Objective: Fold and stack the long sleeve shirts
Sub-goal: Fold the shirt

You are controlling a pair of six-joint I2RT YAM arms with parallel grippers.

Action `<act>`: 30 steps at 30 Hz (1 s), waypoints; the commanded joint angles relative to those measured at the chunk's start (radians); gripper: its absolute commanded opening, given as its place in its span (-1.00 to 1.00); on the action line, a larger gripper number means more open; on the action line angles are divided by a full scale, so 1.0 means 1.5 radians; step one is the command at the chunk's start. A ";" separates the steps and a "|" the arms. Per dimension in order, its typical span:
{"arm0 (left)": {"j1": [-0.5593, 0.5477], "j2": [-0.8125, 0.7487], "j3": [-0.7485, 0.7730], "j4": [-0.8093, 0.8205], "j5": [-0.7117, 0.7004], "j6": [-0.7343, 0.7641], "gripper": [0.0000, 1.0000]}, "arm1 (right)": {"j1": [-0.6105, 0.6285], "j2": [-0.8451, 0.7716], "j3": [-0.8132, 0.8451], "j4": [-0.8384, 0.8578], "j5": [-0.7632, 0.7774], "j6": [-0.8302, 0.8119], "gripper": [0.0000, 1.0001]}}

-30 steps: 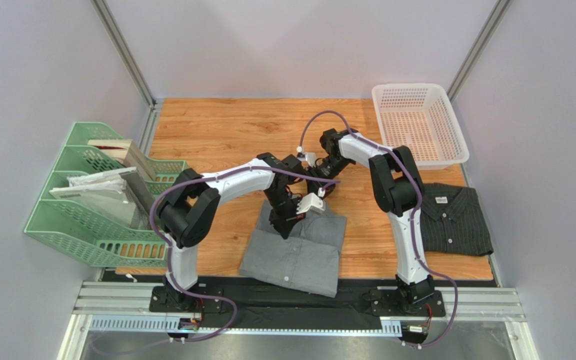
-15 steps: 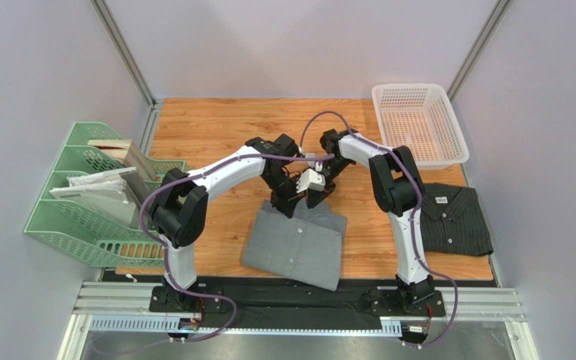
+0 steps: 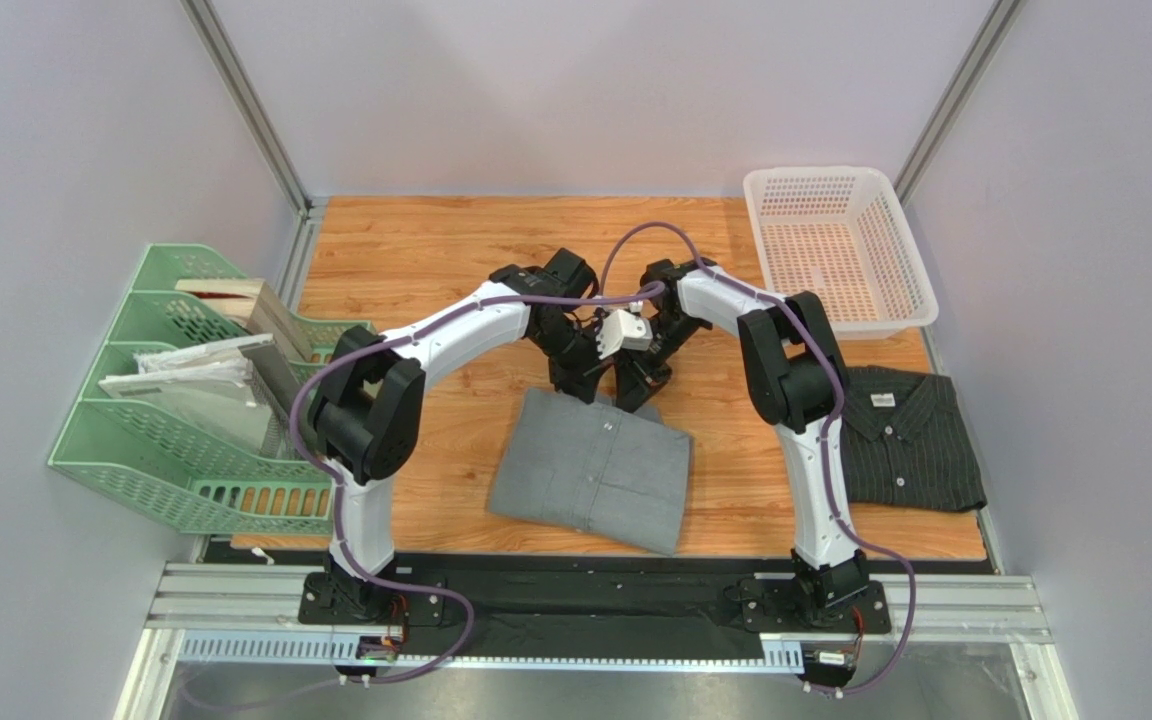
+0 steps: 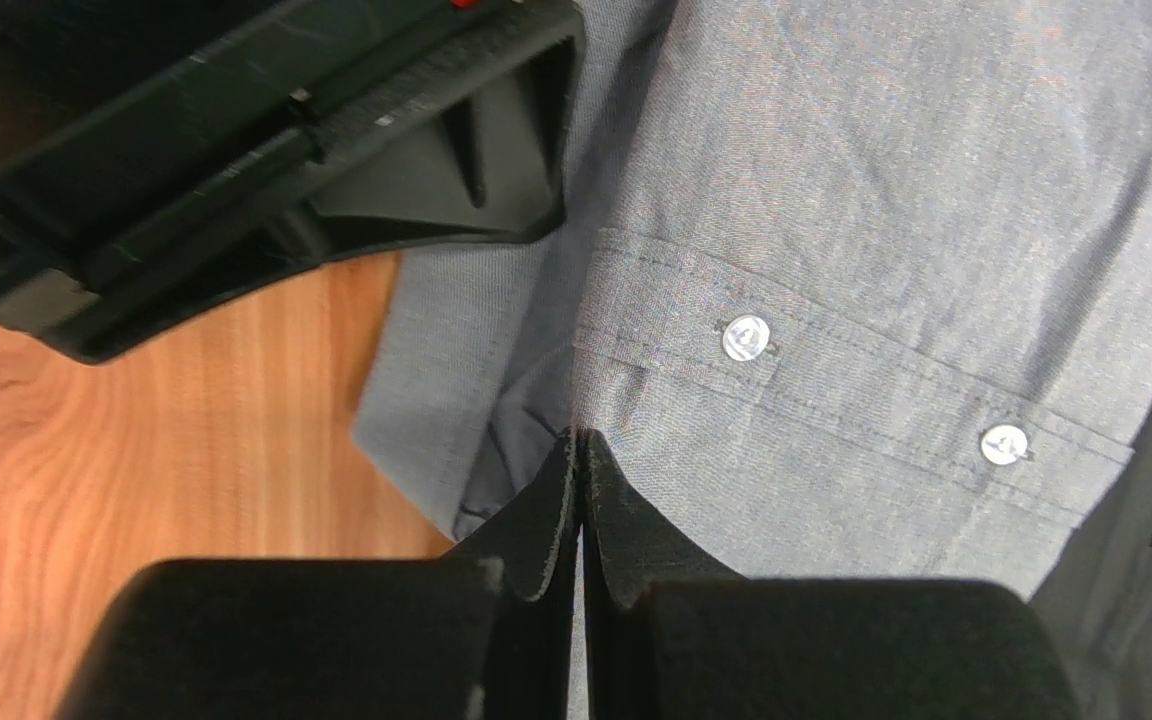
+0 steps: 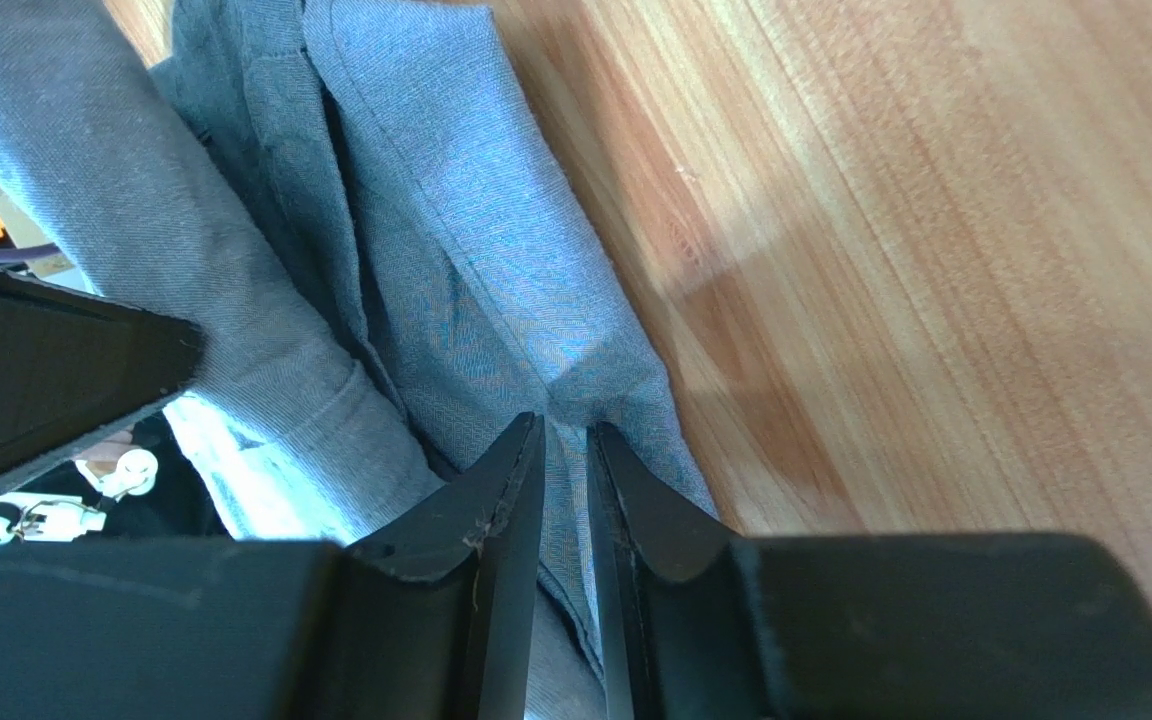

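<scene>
The mid-grey shirt (image 3: pixel 593 470) lies folded on the wooden table, button placket up. My left gripper (image 3: pixel 584 378) is shut on its far edge; in the left wrist view the jaws (image 4: pixel 579 444) pinch the grey cloth (image 4: pixel 868 225) next to the placket. My right gripper (image 3: pixel 636 387) is right beside it, and its jaws (image 5: pixel 567 435) are closed on a fold of the same shirt (image 5: pixel 447 255) near the middle of its far edge. The dark pinstriped shirt (image 3: pixel 905 438) lies folded at the table's right edge, label up.
A white mesh basket (image 3: pixel 838 248) stands at the back right. A green file rack (image 3: pixel 177 405) with papers and a board stands off the table's left edge. The black body of the right gripper (image 4: pixel 282 165) crowds the left wrist view.
My left gripper has moved toward the far side of the table, keeping hold of the grey shirt's edge. The held cloth has come up and the shirt now lies a little farther back.
</scene>
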State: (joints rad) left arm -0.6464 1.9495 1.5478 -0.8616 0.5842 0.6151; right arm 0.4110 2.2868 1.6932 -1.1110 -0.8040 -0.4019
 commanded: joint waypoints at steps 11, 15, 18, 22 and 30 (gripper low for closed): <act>-0.001 0.038 0.020 0.114 -0.065 -0.035 -1.00 | -0.002 0.014 0.039 -0.034 0.008 -0.044 -0.52; 0.000 0.051 0.023 0.123 -0.072 -0.040 -1.00 | -0.014 0.014 0.083 -0.048 0.046 -0.051 -0.49; 0.005 0.055 0.034 0.122 -0.078 -0.058 -1.00 | -0.030 0.013 0.130 -0.069 0.092 -0.059 -0.40; 0.039 0.028 0.052 0.092 -0.055 -0.087 -0.53 | -0.064 -0.006 0.179 -0.115 0.138 -0.065 -0.10; 0.074 0.006 0.079 -0.056 0.000 -0.046 0.45 | -0.099 -0.097 0.052 -0.209 0.099 -0.108 0.31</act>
State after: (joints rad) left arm -0.5407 2.0171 1.6318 -0.8150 0.5312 0.5194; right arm 0.2523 2.2532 1.8858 -1.2819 -0.6395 -0.5137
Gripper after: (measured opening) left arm 0.715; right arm 0.640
